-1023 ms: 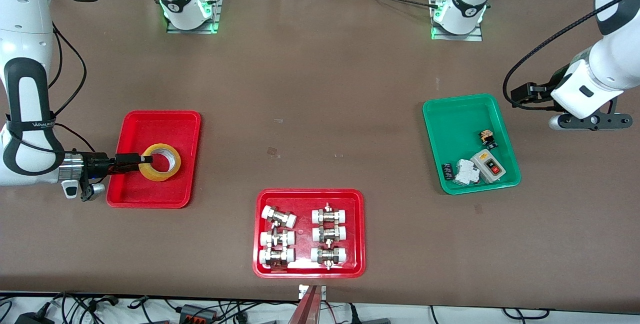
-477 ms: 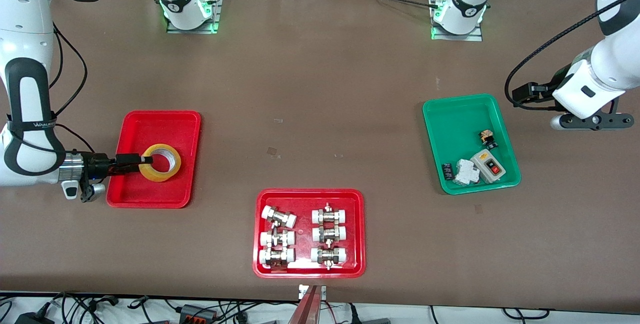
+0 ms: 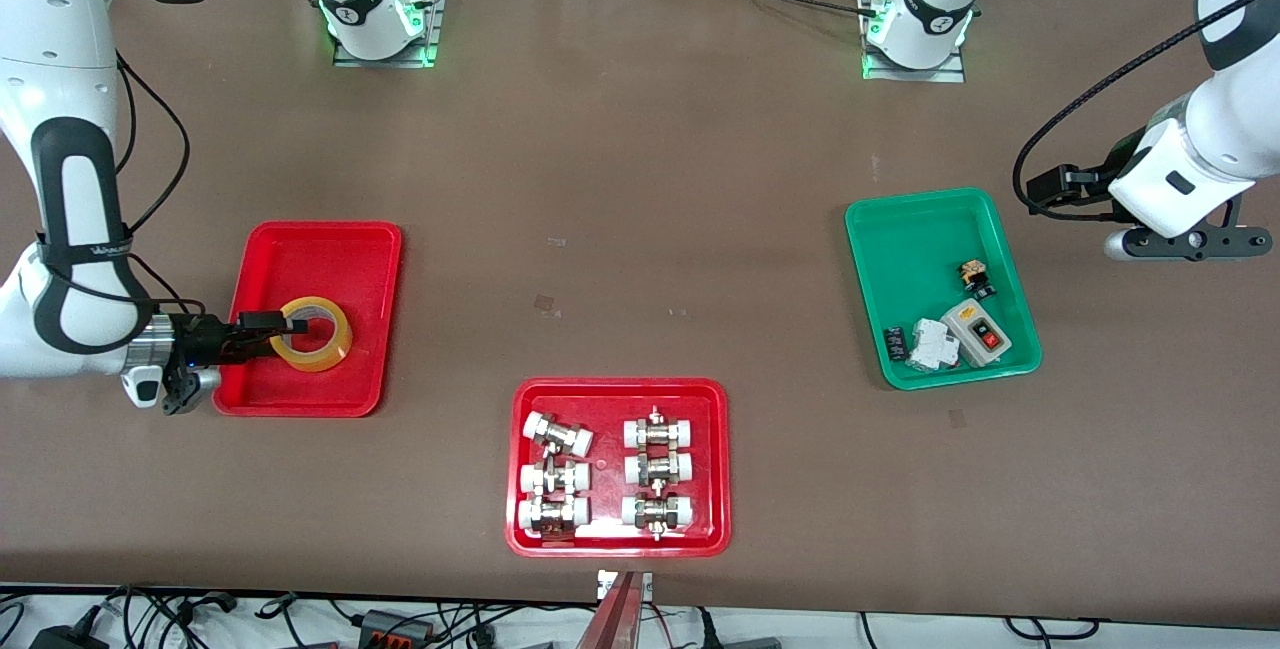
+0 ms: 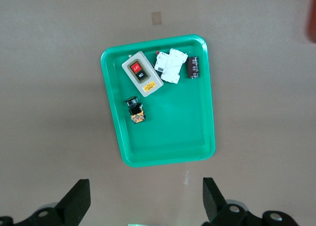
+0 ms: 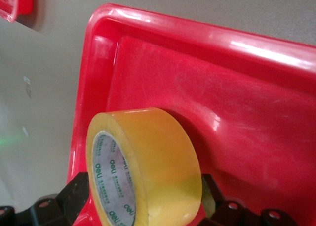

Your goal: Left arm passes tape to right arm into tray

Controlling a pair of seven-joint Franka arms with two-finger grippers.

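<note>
Brown sheeting covers the bench (image 3: pixel 640 179), with loose cables running along its edge nearest the front camera. Closest to that edge sits a red tray of fittings (image 3: pixel 618 467), holding six white-capped metal fittings in two rows. Farther back, toward the right arm's end, lies the plain red tray (image 3: pixel 330 259). The tape (image 3: pixel 312 333) is in this tray, tilted rather than flat, in the half nearer the front camera. The right end effector (image 3: pixel 292 327) is at the tape, one finger on each flat side of the roll, straddling its width; the jaws stand wide, and actual contact cannot be confirmed. In the right wrist view the tape (image 5: pixel 143 169) fills the gap, with a finger visible on either side. Toward the left arm's end, the green tray (image 3: pixel 925 239) contains a grey switch box (image 3: pixel 978 332), a white component and small dark parts, too small to identify. The left end effector (image 4: pixel 145 201) is released and empty, waiting above bare bench beside the green tray.
</note>
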